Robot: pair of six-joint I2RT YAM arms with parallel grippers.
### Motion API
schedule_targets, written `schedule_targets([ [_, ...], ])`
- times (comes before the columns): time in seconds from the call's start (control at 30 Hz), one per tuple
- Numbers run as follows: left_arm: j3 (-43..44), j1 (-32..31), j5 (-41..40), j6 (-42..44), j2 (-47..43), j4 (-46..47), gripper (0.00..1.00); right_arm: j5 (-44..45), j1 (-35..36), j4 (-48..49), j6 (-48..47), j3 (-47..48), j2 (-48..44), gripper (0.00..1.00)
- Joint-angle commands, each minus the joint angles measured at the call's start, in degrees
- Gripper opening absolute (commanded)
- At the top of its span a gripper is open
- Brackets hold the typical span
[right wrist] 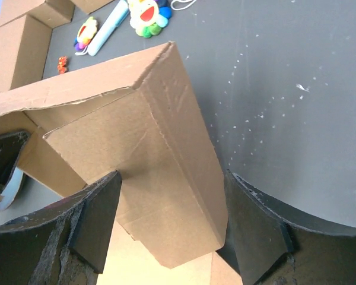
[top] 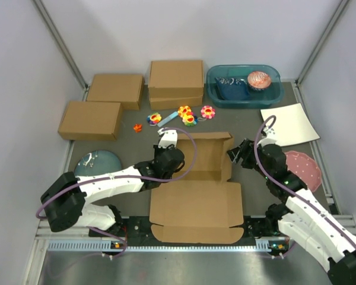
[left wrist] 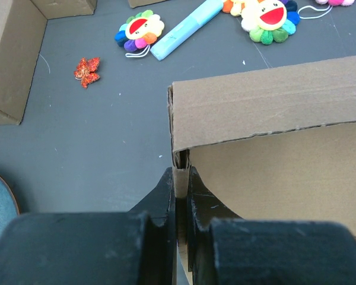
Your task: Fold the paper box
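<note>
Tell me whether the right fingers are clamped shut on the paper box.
No, the right fingers stand wide apart on either side of the paper box side flap.

The paper box (top: 196, 205) sits between the left gripper (top: 171, 142) and right gripper (top: 234, 153), cardboard boxes (top: 175, 80) behind it.

The paper box (top: 197, 196) is plain brown cardboard, sitting mid-worktop (top: 130, 139) near the front edge and only half folded. Its near panel lies flat with small flaps sticking out, while the far end's walls are standing up.
</note>
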Motion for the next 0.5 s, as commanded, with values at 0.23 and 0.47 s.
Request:
schedule_targets([
  [0.23, -1.79, -0.12, 0.61, 3.76, 0.72, -5.45, 0.00, -2.34, 0.61, 3.23, -9.19, 5.18, 12.11, 0.70],
  [0.47, -1.70, -0.20, 1.14, 4.28, 0.11, -4.31, 0.00, 3.55, 3.68, 3.84, -12.09, 7.11, 17.13, 0.70],
])
